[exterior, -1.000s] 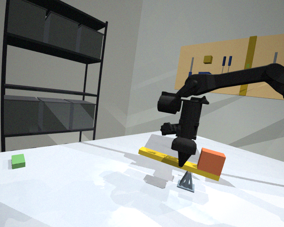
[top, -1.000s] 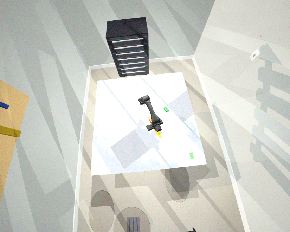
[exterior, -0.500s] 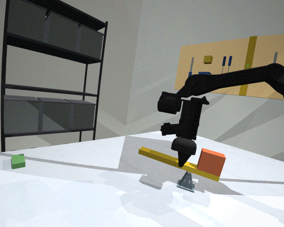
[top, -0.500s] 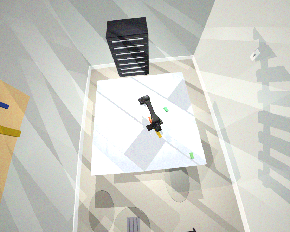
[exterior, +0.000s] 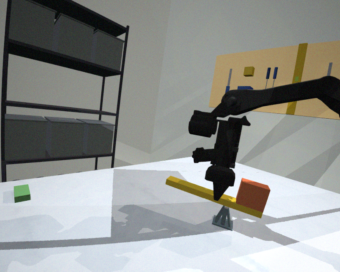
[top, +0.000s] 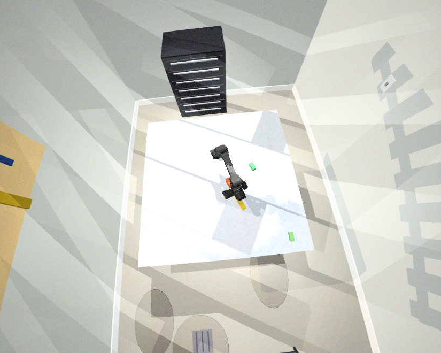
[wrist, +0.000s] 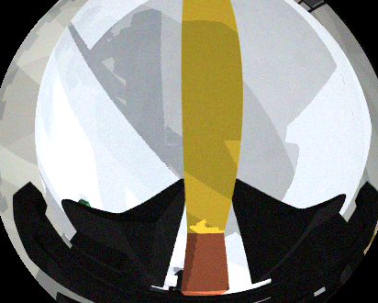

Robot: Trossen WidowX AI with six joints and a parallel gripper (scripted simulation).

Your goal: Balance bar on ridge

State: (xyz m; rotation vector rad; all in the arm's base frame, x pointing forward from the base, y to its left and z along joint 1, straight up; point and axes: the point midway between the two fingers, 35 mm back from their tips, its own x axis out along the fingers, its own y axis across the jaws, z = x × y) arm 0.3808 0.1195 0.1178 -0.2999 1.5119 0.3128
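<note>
A long yellow bar [top: 241, 204] [exterior: 190, 190] [wrist: 212, 92] carries an orange block [exterior: 253, 194] [wrist: 207, 262] [top: 227, 182] near one end. My gripper [exterior: 218, 199] [wrist: 209, 185] is shut on the bar, a little to the side of the block, with the fingers on the bar's two long sides. The grey ridge [exterior: 222, 219] stands on the white table [exterior: 76, 251] [top: 175, 228], its top right under the bar, between the fingers and the block. Whether bar and ridge touch is hard to tell. In the exterior view the bar slopes down toward the block end; both ends are off the table.
One green block [top: 252, 166] lies to the side of the arm. Another green block [top: 291, 236] [exterior: 22, 193] lies near a table corner. A dark drawer cabinet [top: 198, 76] stands beyond the table, and a shelf rack [exterior: 61, 109] stands behind it in the exterior view.
</note>
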